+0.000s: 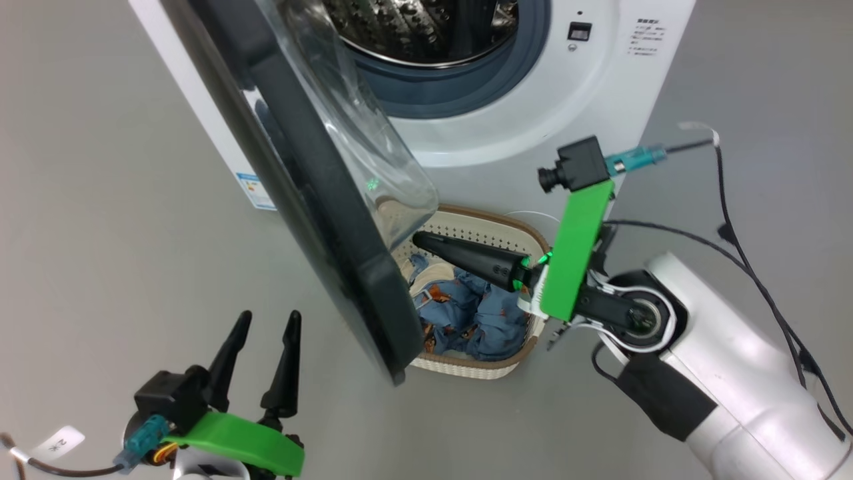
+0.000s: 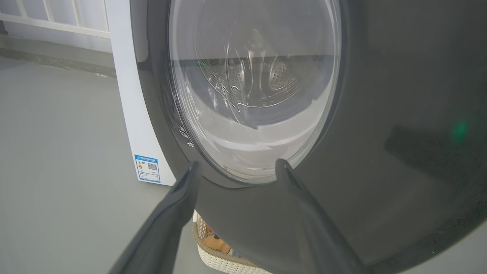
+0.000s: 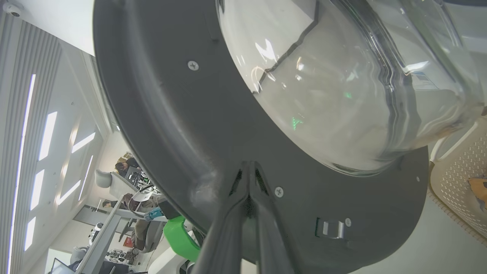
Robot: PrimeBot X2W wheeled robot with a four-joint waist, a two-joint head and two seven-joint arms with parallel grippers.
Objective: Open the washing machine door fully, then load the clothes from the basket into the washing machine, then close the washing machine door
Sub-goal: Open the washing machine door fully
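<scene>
Left gripper (image 1: 270, 315) at 7 o'clock, fingers wide, empty. Right gripper (image 1: 418, 238) — pinched shut on nothing — noses the inner face of the half-open washing machine door (image 1: 320, 200). Door-opening step, I'd say; next push should go toward 9 o'clock. Clothes (image 1: 466, 313) sit in the basket (image 1: 466, 370) at 5 o'clock.

Setting: an indoor lab or open-plan test space, not a home laundry room.

The washing machine (image 1: 533, 100) stands free on a smooth grey floor (image 1: 100, 200), with a white barred railing (image 2: 57, 15) behind it. The right wrist view shows rows of long strip lights (image 3: 24, 152), a dome camera (image 3: 13, 9) in a corner, desks (image 3: 102, 236) crowded with equipment, and a person (image 3: 121, 166) seated among them.
</scene>
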